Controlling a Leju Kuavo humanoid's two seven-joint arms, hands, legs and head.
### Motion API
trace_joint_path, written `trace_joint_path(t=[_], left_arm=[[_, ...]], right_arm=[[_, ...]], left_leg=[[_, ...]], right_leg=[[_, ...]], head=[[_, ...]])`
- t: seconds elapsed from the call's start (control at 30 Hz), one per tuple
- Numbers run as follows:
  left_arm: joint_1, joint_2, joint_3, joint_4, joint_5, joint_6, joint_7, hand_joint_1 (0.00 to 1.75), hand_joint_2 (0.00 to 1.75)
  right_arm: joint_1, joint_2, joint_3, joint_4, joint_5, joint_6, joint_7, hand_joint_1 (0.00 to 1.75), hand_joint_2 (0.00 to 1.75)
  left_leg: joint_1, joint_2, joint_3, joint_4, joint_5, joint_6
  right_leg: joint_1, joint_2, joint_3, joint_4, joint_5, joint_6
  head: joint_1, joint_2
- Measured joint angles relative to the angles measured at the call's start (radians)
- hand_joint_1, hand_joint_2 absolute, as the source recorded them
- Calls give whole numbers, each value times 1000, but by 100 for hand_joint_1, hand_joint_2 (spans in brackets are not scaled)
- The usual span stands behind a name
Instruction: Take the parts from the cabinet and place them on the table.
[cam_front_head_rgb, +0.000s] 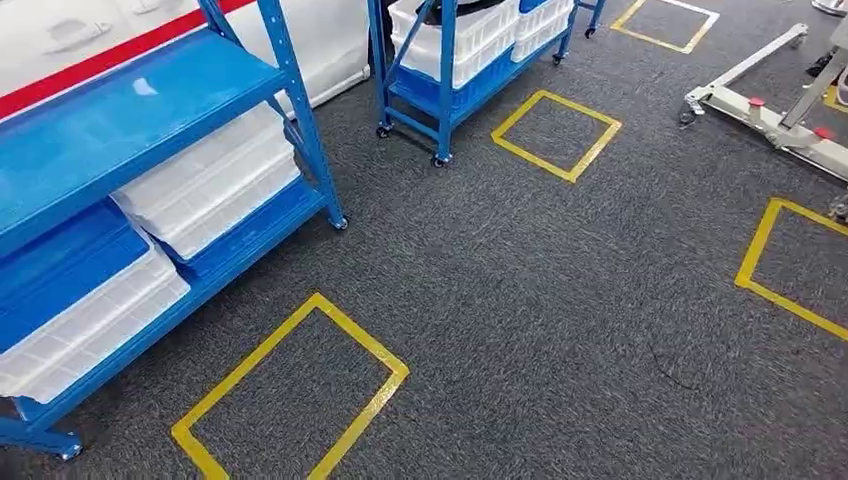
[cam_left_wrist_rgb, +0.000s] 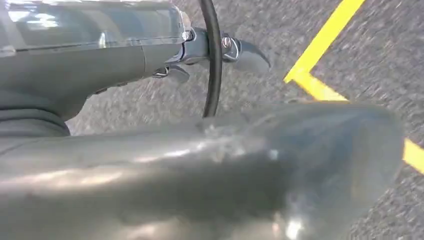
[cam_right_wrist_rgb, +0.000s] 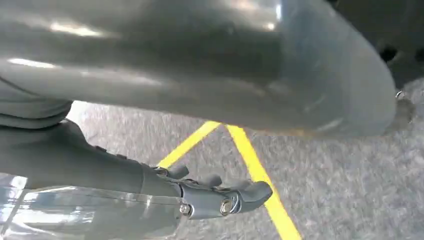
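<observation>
A blue shelf rack (cam_front_head_rgb: 150, 110) was seen at the head view's left, with white trays (cam_front_head_rgb: 215, 180) stacked on its lower shelves; individual parts could not be made out in them. A 2nd blue rack (cam_front_head_rgb: 445, 75) stood beyond it, and a yellow tape square (cam_front_head_rgb: 290, 395) was marked on the grey carpet (cam_front_head_rgb: 560, 300) just in front of it. The left hand (cam_left_wrist_rgb: 200, 165) and the right hand (cam_right_wrist_rgb: 200, 65) were seen over carpet with nothing held; their finger spread could not be told.

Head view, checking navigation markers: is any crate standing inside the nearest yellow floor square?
No, the nearest yellow floor square encloses only grey carpet; the white crates sit on the blue rack.
</observation>
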Motion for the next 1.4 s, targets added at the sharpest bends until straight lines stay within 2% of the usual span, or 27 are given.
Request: trace_joint_path(t=[0.03, 0.07, 0.1, 0.17, 0.2, 0.23, 0.27, 0.33, 0.37, 0.4, 0.53, 0.6, 0.63, 0.7, 0.77, 0.83, 0.87, 0.9, 1.0, 1.03, 1.1, 1.17, 1.23, 1.27, 1.33, 1.37, 1.4], left_arm=[[2, -1, 2, 0, 0, 0, 1, 0, 0], [4, -3, 2, 0, 0, 0, 2, 0, 0], [2, -3, 2, 0, 0, -1, 2, 0, 0], [-5, -3, 2, 0, -1, -1, 2, 0, 0], [-5, -5, 2, 0, -2, -1, 2, 0, 0], [-2, -6, 2, 0, -3, -1, 2, 0, 0], [1, -6, 2, 0, -3, -1, 3, 0, 0], [2, -6, 2, 0, -3, -1, 5, 0, 0], [0, -6, 2, 0, -3, -1, 5, 0, 0], [-5, -6, 2, 0, -4, -1, 6, 0, 0], [1, -6, 4, 0, -4, -2, 6, 0, 0], [2, -9, 4, 0, -5, -4, 7, 0, 0], [-2, -10, 4, 0, -6, -5, 6, 0, 0], [-6, -11, 4, 0, -6, -6, 6, 0, 0], [-3, -11, 4, 0, -6, -9, 6, 0, 0], [-2, -14, 4, 0, -7, -9, 6, 0, 0], [-2, -15, 4, 0, -7, -9, 6, 0, 0], [-5, -15, 4, 0, -8, -9, 6, 0, 0], [-4, -16, 4, 0, -12, -10, 5, 0, 0], [-2, -15, 4, 0, -12, -10, 5, 0, 0], [-1, -17, 4, 0, -13, -10, 5, 0, 0], [-9, -17, 4, 0, -13, -10, 5, 0, 0], [-8, -18, 4, 0, -13, -11, 5, 0, 0], [-3, -18, 4, 0, -13, -11, 5, 0, 0], [0, -18, 4, 0, -13, -11, 5, 0, 0], [-1, -18, 4, 0, -13, -11, 5, 0, 0], [-4, -17, 4, 0, -13, -11, 5, 0, 0]], right_arm=[[0, 0, 0, 0, 0, 0, 0, 0, 0], [1, 0, 0, 0, 0, 0, 3, 0, 0], [2, 0, 0, 0, 1, 0, 3, 0, 0], [7, 0, 0, 0, 2, 0, 4, 0, 0], [7, 0, 0, 0, 2, 0, 5, 0, 0], [7, 0, 0, 0, 2, 0, 5, 0, 0], [6, 0, 0, 0, 2, 0, 5, 0, 0], [3, 0, 0, 0, 3, 0, 5, 0, 0], [3, 0, 0, 0, 4, 0, 5, 0, 0], [3, 1, 0, 0, 5, 0, 4, 0, 0], [-6, 1, 0, 0, 8, 0, 6, 0, 0], [-2, 0, 0, 0, 9, 0, 8, 0, 0], [0, 0, 0, 0, 10, 0, 9, 0, 0], [2, -1, 0, 0, 10, 0, 10, 0, 0], [2, -1, 0, 0, 10, 0, 10, 0, 0], [2, -2, 0, 0, 10, 0, 10, 0, 0], [6, -3, 0, 0, 10, 0, 10, 0, 0], [7, -3, 0, 0, 11, 0, 10, 0, 0], [2, -3, 0, 0, 11, 0, 11, 0, 0], [3, -3, 0, 0, 11, 0, 11, 0, 0], [4, -3, 0, 0, 13, 0, 11, 0, 0], [8, -3, 0, 0, 13, 0, 11, 0, 0], [8, -3, 0, 0, 14, 0, 11, 0, 0], [7, -3, 0, 0, 14, 0, 11, 0, 0], [5, -3, 0, 0, 14, 0, 11, 0, 0], [4, -3, 0, 0, 14, 0, 11, 0, 0], [5, -3, 0, 0, 14, 0, 11, 0, 0]], left_leg=[[2, 10, -1, 6, -4, -4], [-2, 73, -13, 38, -28, -4], [-3, 103, -37, 90, -62, -5], [-3, 121, -116, 264, -147, -7], [-3, 123, -141, 325, -164, -5], [-4, 125, -138, 328, -155, -3], [-5, 126, -113, 286, -128, 1], [-13, 150, -12, 107, -44, 16], [-26, 222, 31, 22, -33, 30], [-34, 229, 32, 15, -36, 33], [-31, 178, 33, -6, -21, 46], [-22, 156, 39, -19, -5, 56], [-22, 142, 34, -19, -3, 58], [-22, 115, 28, -17, -1, 59], [-20, 86, 28, -14, 0, 57], [-17, 57, 29, -7, -3, 50], [-15, 43, 24, 0, -6, 43], [-19, 35, 14, 9, -9, 35], [-10, 1, 2, 5, -1, 11], [-10, -8, -2, 6, -1, 4], [-14, 92, -21, 59, -38, 0], [-13, 119, -98, 216, -122, -8], [-12, 124, -146, 324, -153, -11], [-12, 126, -136, 307, -133, -10], [-14, 140, -50, 148, -48, -1], [-18, 169, -6, 70, -17, 8], [-31, 235, 19, 14, -24, 24]], right_leg=[[-4, -15, 0, -7, 5, -11], [0, -27, 0, -9, 6, -21], [3, -38, -1, -9, 6, -26], [13, -73, -4, -9, 3, -31], [17, -89, -4, -9, 2, -32], [20, -103, -3, -9, 1, -34], [23, -115, -1, -9, 0, -36], [27, -141, 7, -9, -3, -36], [28, -152, 11, -9, -6, -34], [33, -164, 12, -7, -9, -28], [33, -203, 25, -16, -10, -8], [22, -93, -1, 49, -60, 3], [19, -68, -38, 124, -102, 6], [14, -57, -108, 263, -155, 12], [8, -56, -110, 254, -113, 17], [2, -43, -44, 106, -18, 20], [-6, 7, -7, 18, 19, 21], [-7, 59, -5, 3, 2, 22], [6, 17, -7, 4, 7, 3], [-3, 2, -3, -5, 12, -6], [0, -23, 1, -14, 15, -22], [6, -59, 0, -13, 12, -27], [10, -90, 0, -12, 10, -30], [11, -103, 1, -12, 8, -30], [13, -129, 8, -12, 3, -26], [14, -138, 13, -12, 1, -24], [18, -150, 17, -11, -3, -18]], head=[[0, 0], [0, 0], [0, 0], [0, 0], [0, 0], [0, 0], [0, 0], [0, 0], [0, 0], [0, 0], [0, 0], [0, 0], [0, 0], [0, 0], [0, 0], [0, 0], [0, 0], [0, 0], [0, 0], [0, 0], [-1, 0], [0, 0], [0, 0], [-1, 0], [-1, 0], [-1, 0], [0, 0]])
